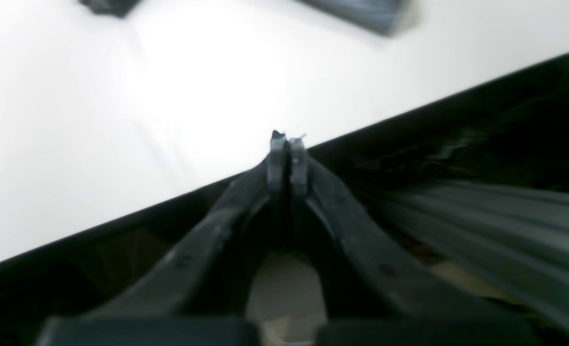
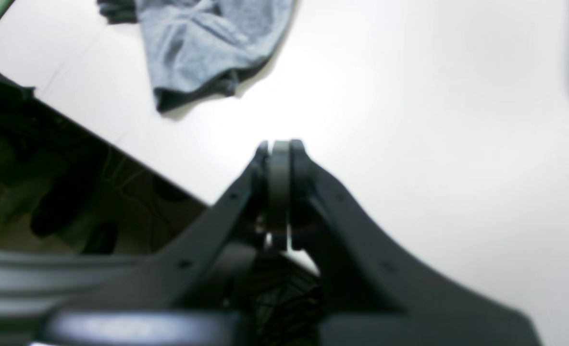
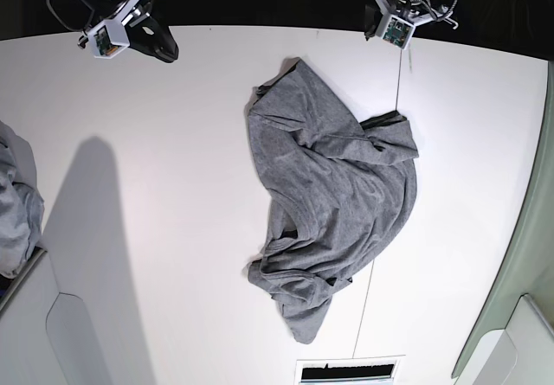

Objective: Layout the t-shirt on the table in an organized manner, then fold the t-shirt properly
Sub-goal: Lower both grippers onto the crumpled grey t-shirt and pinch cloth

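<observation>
In the left wrist view the left pincer [image 1: 288, 144] hangs over the near edge of the table [image 1: 121, 120], its fingertips almost together with only a thin dark slit between them and nothing in it; whether it is fully closed I cannot tell. Only bare white top lies ahead of it, with a blurred dark grey strip far ahead at the top of the frame. In the right wrist view the right pincer [image 2: 279, 149] is closed on nothing, poised over the table [image 2: 409, 144] just inside its edge, and the t-shirt [image 2: 207, 43] lies well ahead of the tips and off to their left. In the base view both arms are drawn back at the far edge, the right pincer [image 3: 160, 48] and the left pincer [image 3: 405, 49] well apart from each other, the crumpled t-shirt [image 3: 338, 203] heaped between and beyond them on the table [image 3: 156, 229]. Laying out looks not yet begun; the next move likely calls for opening, reaching forward and taking the hem or shoulders to spread it.
</observation>
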Available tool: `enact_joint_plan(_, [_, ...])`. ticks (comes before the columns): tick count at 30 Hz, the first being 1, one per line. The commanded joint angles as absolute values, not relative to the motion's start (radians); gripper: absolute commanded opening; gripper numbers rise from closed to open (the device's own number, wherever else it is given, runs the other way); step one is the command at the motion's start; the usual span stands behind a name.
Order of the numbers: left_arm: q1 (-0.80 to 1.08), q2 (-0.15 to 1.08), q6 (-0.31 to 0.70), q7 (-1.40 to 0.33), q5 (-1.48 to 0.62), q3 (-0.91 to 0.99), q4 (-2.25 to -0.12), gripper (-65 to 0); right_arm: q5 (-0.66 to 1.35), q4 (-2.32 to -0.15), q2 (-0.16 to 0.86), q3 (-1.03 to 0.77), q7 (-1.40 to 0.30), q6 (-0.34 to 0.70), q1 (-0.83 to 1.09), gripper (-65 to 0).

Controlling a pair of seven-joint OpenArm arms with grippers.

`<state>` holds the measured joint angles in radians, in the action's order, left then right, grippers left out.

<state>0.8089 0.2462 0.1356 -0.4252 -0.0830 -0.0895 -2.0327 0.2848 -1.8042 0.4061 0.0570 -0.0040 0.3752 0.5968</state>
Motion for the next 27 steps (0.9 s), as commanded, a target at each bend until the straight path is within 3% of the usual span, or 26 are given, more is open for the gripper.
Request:
enact_joint_plan(1, [0.801, 0.262, 0.131, -0.409, -0.086, -0.070, -2.049, -57.5, 0.304, -1.821, 0.408, 0.052, -0.003, 0.374, 0.560, -65.0])
enact_joint_plan(4, [0.758, 0.292, 0.131, -0.409, -0.109, -0.026, -2.048, -46.7, 0.354, -1.805, 0.389, 0.053, -0.097, 0.371, 0.456, -65.0])
enact_joint_plan(7, [0.698, 0.328, 0.131, -0.409, -0.147, -0.006, -2.046, -42.5, 0.368, -1.773, 0.350, 0.053, -0.160, 0.371, 0.357, -65.0])
enact_joint_plan(8, [0.675, 0.340, 0.131, -0.409, -0.154, -0.006, -2.040, -42.4, 0.367, -1.762, 0.333, 0.054, -0.174, 0.371, 0.325, -61.7])
enact_joint_plan(12, [0.562, 0.361, 0.131, -0.408, -0.177, -0.007, -1.966, -42.4, 0.366, -1.685, 0.257, 0.055, -0.210, 0.363, 0.207, -37.6])
enact_joint_plan(14, [0.495, 0.361, 0.131, -0.408, -0.198, -0.007, -1.893, -42.3, 0.363, -1.616, 0.213, 0.055, -0.212, 0.350, 0.146, -33.1])
enact_joint_plan(19, [0.332, 0.361, 0.149, -0.407, -0.228, -0.007, -1.701, -42.1, 0.358, -1.402, 0.105, 0.056, -0.228, 0.349, -0.013, -33.0])
enact_joint_plan(27, [0.215, 0.360, 0.154, -0.403, -0.255, -0.007, -1.566, -42.1, 0.317, -1.039, -0.024, 0.110, -0.229, 0.401, -0.231, -30.5])
